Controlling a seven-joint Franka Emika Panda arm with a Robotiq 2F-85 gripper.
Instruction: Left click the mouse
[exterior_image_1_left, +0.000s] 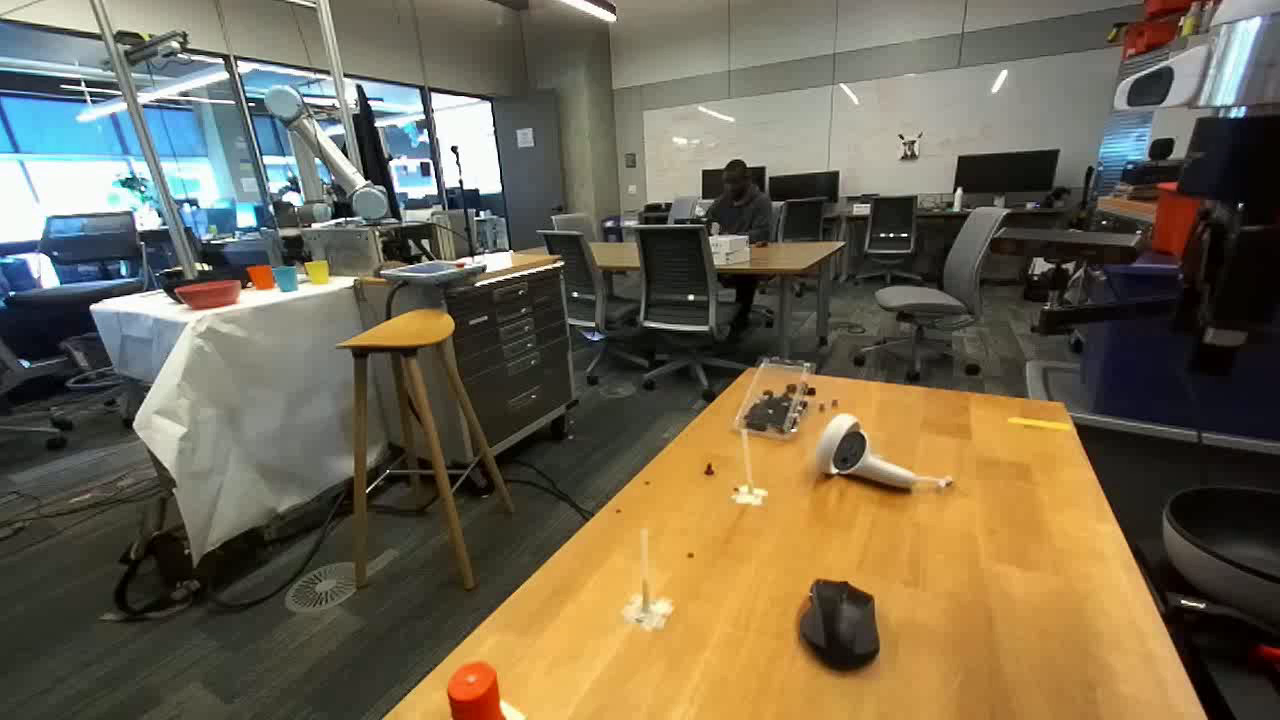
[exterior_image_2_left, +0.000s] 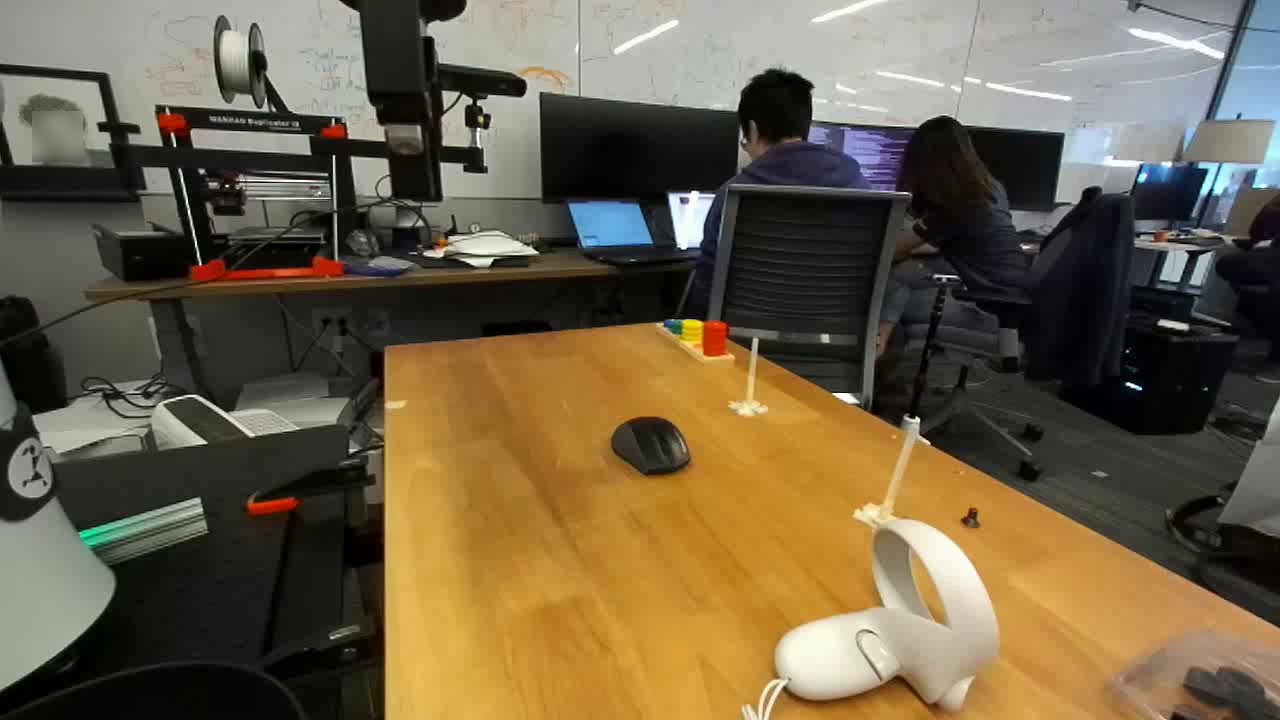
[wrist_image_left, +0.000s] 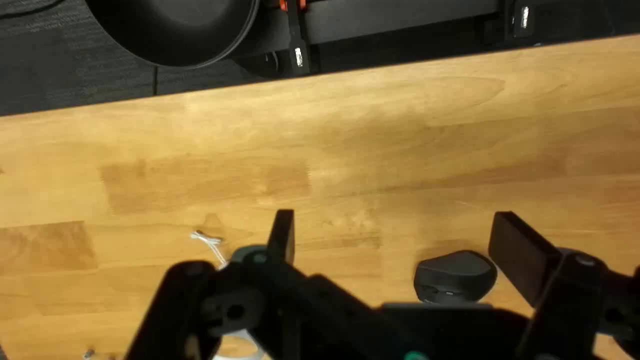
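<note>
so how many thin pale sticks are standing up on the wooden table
2. In both exterior views, one stick stands nearer the mouse, the other stick nearer the white controller. No third seems hidden.

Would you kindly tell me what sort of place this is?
Most likely a robotics lab: there is a second robot arm, a 3D printer and a whiteboard.

In an exterior view, on the table (exterior_image_1_left: 960, 570), one peg (exterior_image_1_left: 645, 575) is seen at nine o'clock from the mouse (exterior_image_1_left: 840, 625), another peg (exterior_image_1_left: 746, 462) at eleven, the controller (exterior_image_1_left: 872, 466) at twelve; small parts (exterior_image_1_left: 772, 411) are apparently held in the tray (exterior_image_1_left: 783, 373) at the controller's ten o'clock.
</note>
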